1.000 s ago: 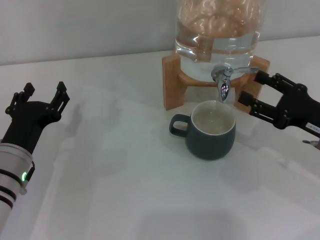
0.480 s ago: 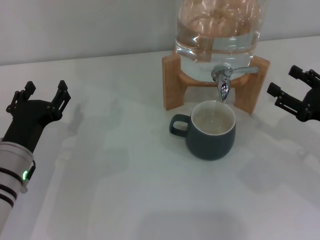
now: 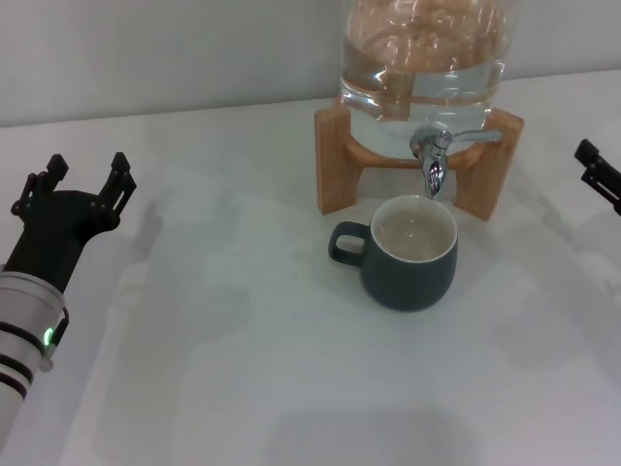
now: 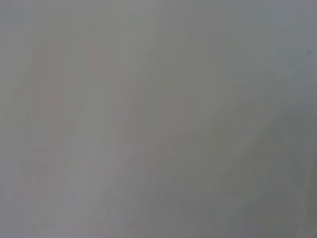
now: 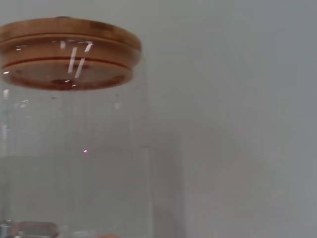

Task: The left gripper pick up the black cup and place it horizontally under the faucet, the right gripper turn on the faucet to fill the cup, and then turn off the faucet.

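Observation:
The black cup (image 3: 412, 277) stands upright on the white table, its mouth directly under the faucet (image 3: 434, 160), handle to the left. Water shows inside it. No stream shows from the spout. My left gripper (image 3: 85, 167) is open and empty at the far left of the table, well away from the cup. My right gripper (image 3: 588, 163) shows only as one black fingertip at the right edge of the head view, away from the faucet's lever. The left wrist view shows only blank grey surface.
The faucet belongs to a large glass jar (image 3: 422, 68) of water on a wooden stand (image 3: 335, 160) at the back. The right wrist view shows the jar (image 5: 74, 163) and its wooden lid (image 5: 67, 54) close up. White table (image 3: 243, 369) lies in front.
My right gripper has pulled back to the right from the faucet's lever, almost out of the head view. The left arm and the cup have not moved.

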`<state>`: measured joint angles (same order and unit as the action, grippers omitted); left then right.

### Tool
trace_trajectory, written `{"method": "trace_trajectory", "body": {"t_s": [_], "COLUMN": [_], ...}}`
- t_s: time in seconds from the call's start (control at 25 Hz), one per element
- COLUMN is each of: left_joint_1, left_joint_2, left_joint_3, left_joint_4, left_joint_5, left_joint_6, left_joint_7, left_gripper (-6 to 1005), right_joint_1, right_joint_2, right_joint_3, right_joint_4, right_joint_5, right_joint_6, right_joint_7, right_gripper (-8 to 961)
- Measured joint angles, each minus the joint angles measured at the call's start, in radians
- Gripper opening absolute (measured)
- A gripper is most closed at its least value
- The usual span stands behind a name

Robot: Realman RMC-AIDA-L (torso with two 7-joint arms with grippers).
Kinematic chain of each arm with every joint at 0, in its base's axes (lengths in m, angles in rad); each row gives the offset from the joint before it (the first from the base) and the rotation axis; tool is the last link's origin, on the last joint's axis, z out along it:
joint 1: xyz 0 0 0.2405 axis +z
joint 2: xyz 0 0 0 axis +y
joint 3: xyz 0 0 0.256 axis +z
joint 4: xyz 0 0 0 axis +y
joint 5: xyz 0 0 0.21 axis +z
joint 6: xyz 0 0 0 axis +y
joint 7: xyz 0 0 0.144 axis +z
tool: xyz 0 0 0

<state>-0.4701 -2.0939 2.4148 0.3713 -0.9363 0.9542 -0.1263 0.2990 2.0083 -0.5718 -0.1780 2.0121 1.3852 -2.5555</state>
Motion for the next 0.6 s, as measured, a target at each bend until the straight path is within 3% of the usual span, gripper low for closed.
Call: {"method": "trace_trajectory", "body": {"t_s": [0.6], "left_joint_1": [-0.001], "left_joint_2": [0.002], "left_joint_3": [-0.005], "left_joint_4": [0.000], "left_joint_5": [0.000], "left_joint_6": [0.002], "left_joint_7": [0.001], "left_gripper": [799], "right_joint_1": [0.004], "right_joint_2": [0.001], "right_joint_3": [0.001], "right_joint_4": [0.035], "right_joint_5": [0.054], "right_joint_6": [-0.019], "right_joint_7": [-0.083], "right_gripper": [808]}}
